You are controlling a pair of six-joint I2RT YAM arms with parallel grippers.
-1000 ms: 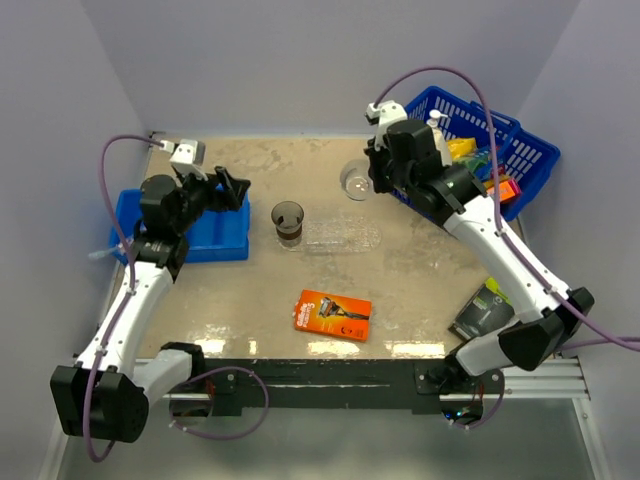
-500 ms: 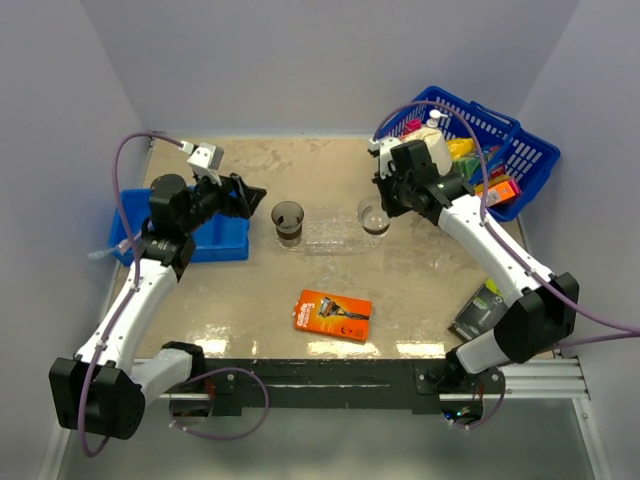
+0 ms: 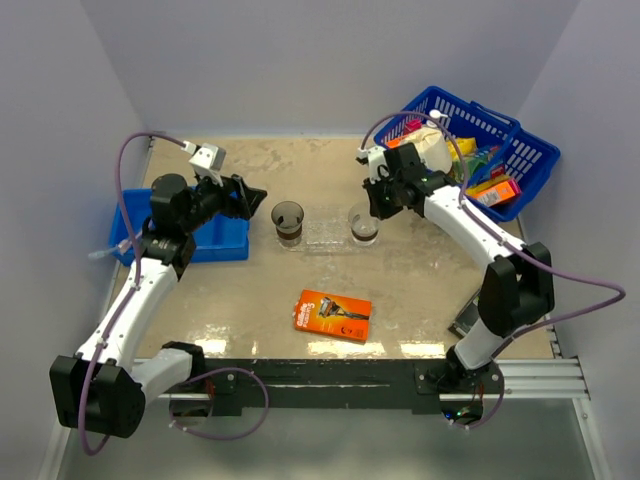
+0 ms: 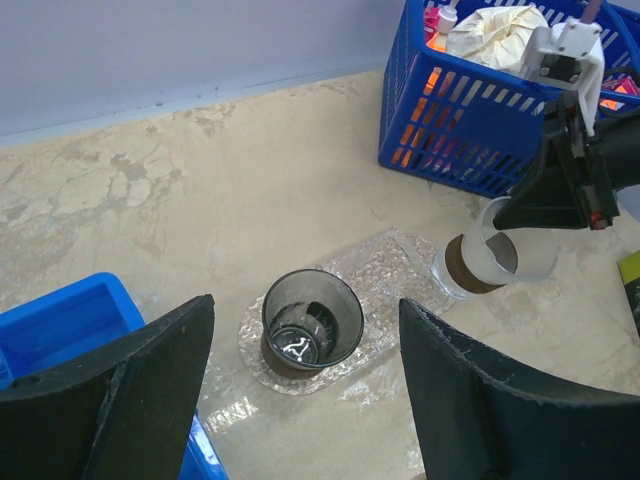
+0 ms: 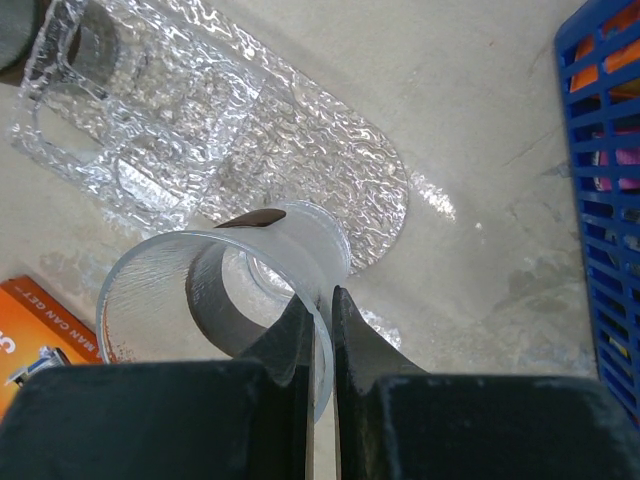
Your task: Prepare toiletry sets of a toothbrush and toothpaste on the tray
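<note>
The clear plastic tray (image 3: 330, 236) lies mid-table; it also shows in the left wrist view (image 4: 400, 275) and the right wrist view (image 5: 250, 150). A dark translucent cup (image 3: 288, 222) stands upright on its left end. My right gripper (image 3: 378, 198) is shut on the rim of a clear cup with a brown base (image 3: 364, 226), pinching its wall (image 5: 322, 300) and holding it tilted at the tray's right end. My left gripper (image 3: 250, 195) is open and empty, above and left of the dark cup (image 4: 312, 320). No toothbrush or toothpaste can be made out.
A blue compartment bin (image 3: 225, 240) sits at the left under my left arm. A blue wire basket (image 3: 520, 150) full of packs stands at the back right. An orange razor pack (image 3: 333, 314) lies at the front middle. A dark pack (image 3: 470, 320) lies front right.
My right gripper has lowered the clear cup to the tray's right end. My left gripper has barely moved.
</note>
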